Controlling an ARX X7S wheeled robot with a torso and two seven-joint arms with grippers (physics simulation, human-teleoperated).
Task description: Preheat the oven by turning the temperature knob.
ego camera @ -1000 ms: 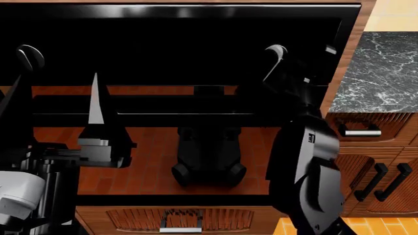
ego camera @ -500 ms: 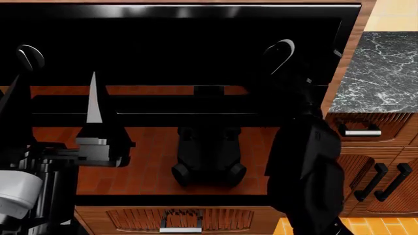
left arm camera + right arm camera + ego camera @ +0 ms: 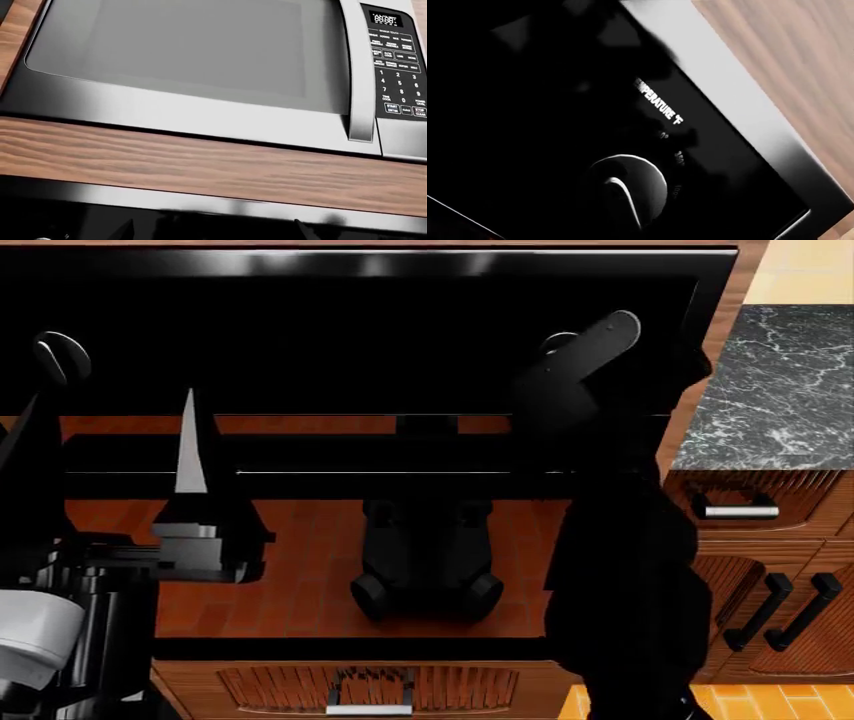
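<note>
The glossy black oven (image 3: 334, 320) fills the head view, with its bar handle (image 3: 334, 473) across the door. At the panel's right end, only the grey rim of the temperature knob (image 3: 553, 340) shows behind my right gripper (image 3: 587, 355), whose finger slants up to the right over it. In the right wrist view the temperature knob (image 3: 627, 182) sits under a tilted TEMPERATURE label (image 3: 657, 102). The jaws are lost in black there. My left gripper (image 3: 107, 445) hangs open before the door, holding nothing. In its wrist view the left gripper (image 3: 213, 231) shows only two dark fingertips.
A second knob (image 3: 60, 355) sits at the panel's left end. A steel microwave (image 3: 200, 50) hangs above a wooden strip (image 3: 200, 160). Right of the oven are a marble counter (image 3: 774, 380) and wooden drawers (image 3: 734, 508). Another drawer (image 3: 367, 690) lies below the door.
My right gripper has rolled clockwise at the temperature knob, and its finger has swung from nearly upright to slanting up and right. The left arm has barely moved.
</note>
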